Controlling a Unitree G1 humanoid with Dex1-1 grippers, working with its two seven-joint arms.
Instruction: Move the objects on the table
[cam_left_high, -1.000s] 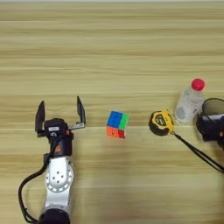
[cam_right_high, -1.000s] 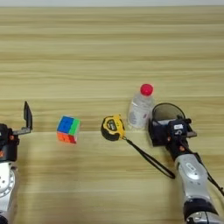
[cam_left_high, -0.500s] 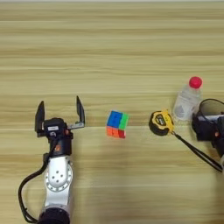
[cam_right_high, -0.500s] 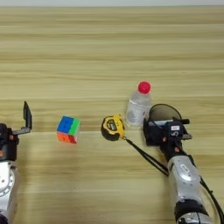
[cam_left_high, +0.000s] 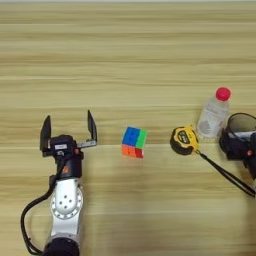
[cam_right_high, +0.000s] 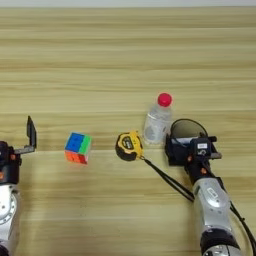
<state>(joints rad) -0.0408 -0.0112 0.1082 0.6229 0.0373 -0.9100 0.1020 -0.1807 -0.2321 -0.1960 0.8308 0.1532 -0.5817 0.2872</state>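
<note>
Your right tool (cam_right_high: 186, 145) at black cup (cam_right_high: 186, 131), fingers hidden: grip unclear. Left tool (cam_left_high: 68, 132) spread wide, empty, left of puzzle cube (cam_left_high: 134, 142). Risk: cup touches bottle (cam_right_high: 157, 120); tape measure (cam_right_high: 128, 145) just beside; sideways push could topple bottle across surface (cam_left_high: 125, 60).

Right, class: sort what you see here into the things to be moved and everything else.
To be moved:
puzzle cube
tape measure
red-capped bottle
black cup, right gripper at it

Everything else:
table
left gripper, open, apart from the cube
</note>
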